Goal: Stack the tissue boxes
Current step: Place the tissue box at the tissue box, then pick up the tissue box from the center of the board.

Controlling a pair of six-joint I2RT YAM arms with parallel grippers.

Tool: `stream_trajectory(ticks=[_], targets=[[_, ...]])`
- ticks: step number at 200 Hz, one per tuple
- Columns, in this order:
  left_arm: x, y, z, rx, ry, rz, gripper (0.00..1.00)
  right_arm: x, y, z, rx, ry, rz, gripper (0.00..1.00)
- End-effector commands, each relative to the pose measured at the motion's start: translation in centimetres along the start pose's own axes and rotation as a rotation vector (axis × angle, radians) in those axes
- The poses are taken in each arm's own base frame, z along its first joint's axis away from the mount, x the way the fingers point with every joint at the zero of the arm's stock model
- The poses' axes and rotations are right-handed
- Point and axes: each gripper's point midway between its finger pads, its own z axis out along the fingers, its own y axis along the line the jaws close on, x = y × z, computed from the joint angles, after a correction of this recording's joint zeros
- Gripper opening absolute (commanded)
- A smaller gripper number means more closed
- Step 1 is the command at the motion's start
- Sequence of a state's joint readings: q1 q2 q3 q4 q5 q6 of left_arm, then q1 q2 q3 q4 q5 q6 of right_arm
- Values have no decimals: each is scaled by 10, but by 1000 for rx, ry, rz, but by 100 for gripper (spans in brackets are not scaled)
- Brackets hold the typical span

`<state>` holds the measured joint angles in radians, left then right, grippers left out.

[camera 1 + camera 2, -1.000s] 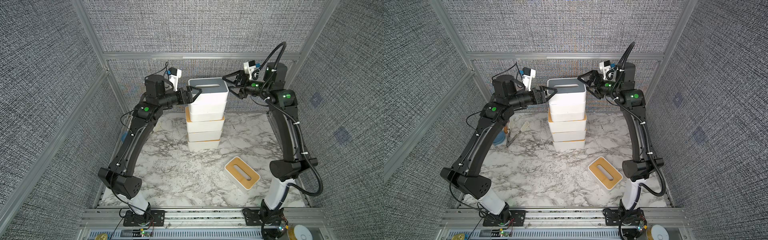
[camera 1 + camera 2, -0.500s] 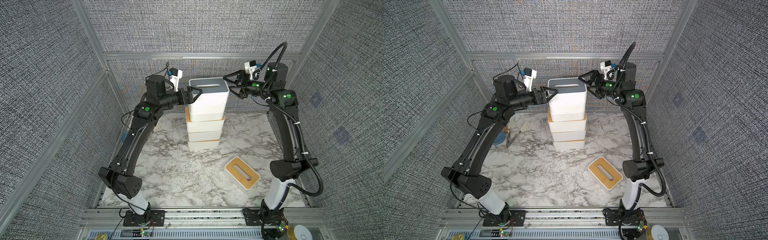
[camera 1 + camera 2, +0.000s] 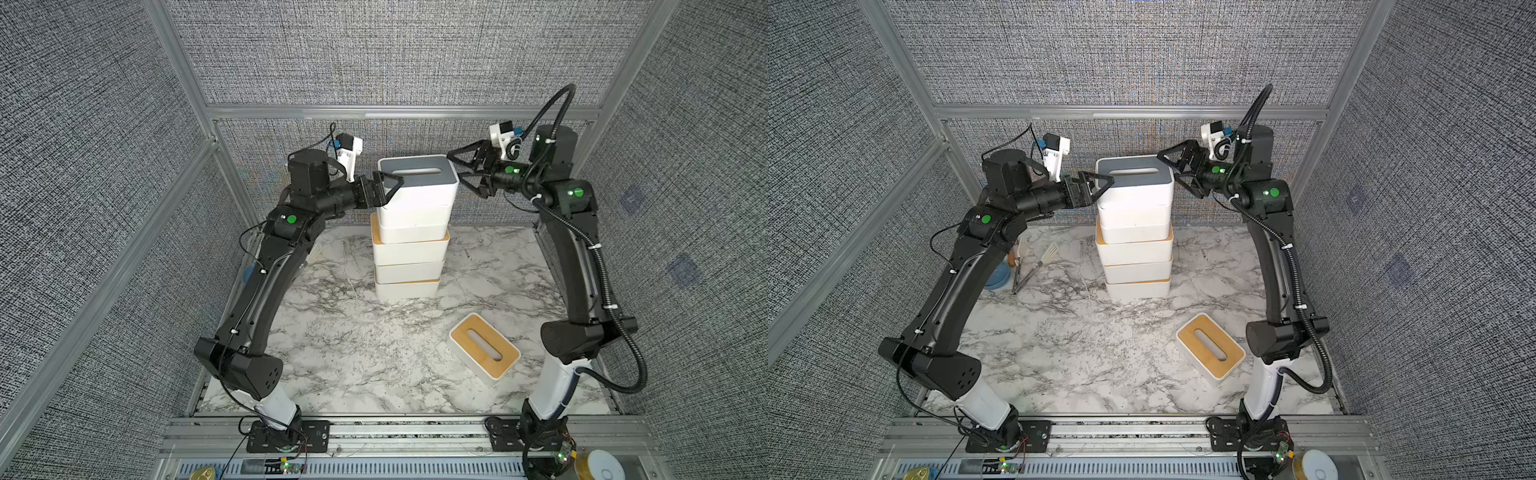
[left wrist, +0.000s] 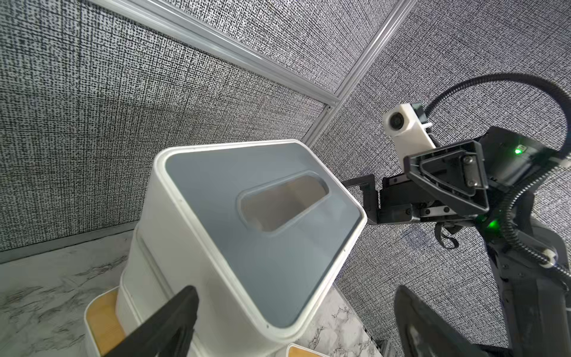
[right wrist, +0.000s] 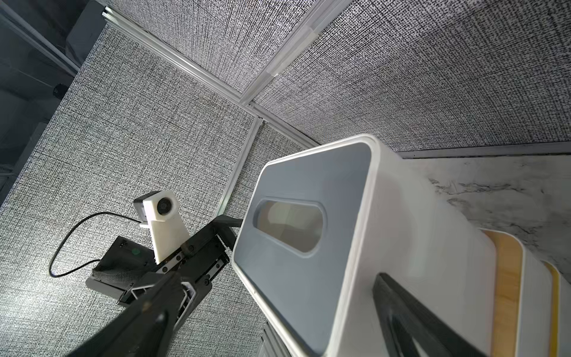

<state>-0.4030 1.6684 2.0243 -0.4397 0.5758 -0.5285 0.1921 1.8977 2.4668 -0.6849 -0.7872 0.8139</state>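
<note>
Nothing much has moved since a sec ago: the left gripper [image 3: 390, 189], the right gripper [image 3: 455, 167], the tall stack [image 3: 409, 253] & the lone box [image 3: 494, 361] sit just where we saw them then.

We see the tall stack of tissue boxes standing at the far side of the marble table [image 3: 332, 353], about in the middle. All its boxes are white. The top box [image 3: 415, 199] has a grey lid [image 3: 436, 178]. Lower down, tan lid edges [image 3: 375, 232] peek out between the boxes. We can't count for sure how many boxes are piled up.

The left gripper is up at the left end of the top box. Its jaws are spread wide & pinch nothing. In the left wrist view one finger [image 4: 163, 321] sits in front of the box's side, and the other finger is out in the air, apart from the box. We can't tell if any finger touches it.

The right gripper is up at the other end of the top box. Its jaws are spread wide too, w/ nothing pinched. Its tips are just beside the box's end.

The lone box lies flat on the table near the foot of the right arm [image 3: 577, 266], well apart from the stack. Its top is tan. We also see a blue bowl [image 3: 998, 276] by the left arm [image 3: 955, 282].
</note>
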Motion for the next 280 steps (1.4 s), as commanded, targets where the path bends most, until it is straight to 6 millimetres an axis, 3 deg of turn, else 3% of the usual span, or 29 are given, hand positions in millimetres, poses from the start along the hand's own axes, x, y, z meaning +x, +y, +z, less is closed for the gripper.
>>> stream_trajectory(ticks=[1, 50, 85, 126, 157, 179, 218, 254, 280], targets=[[-10, -5, -4, 5, -37, 35, 99, 0, 5, -1, -19, 3, -3, 99], [-10, -4, -7, -12, -39, 46, 100, 1, 5, 0, -26, 5, 0, 99], [-11, -4, -13, -28, -44, 64, 100, -7, 7, -12, -18, -23, -8, 99], [-3, -3, -34, -63, -62, 113, 100, -14, 6, -48, 46, -71, -38, 99], [17, 2, -56, -90, -83, 155, 100, 3, -19, -80, 192, -72, -56, 99], [39, -1, -74, -96, -79, 223, 99, 26, -44, -109, 349, -75, -72, 99], [95, 19, -101, -153, -63, 272, 100, 81, -99, -165, 696, -56, -96, 99], [138, 30, -117, -165, -31, 279, 100, 147, -155, -206, 913, -7, -95, 99], [151, 32, -121, -153, -48, 264, 100, 204, -196, -214, 964, 36, 34, 99]])
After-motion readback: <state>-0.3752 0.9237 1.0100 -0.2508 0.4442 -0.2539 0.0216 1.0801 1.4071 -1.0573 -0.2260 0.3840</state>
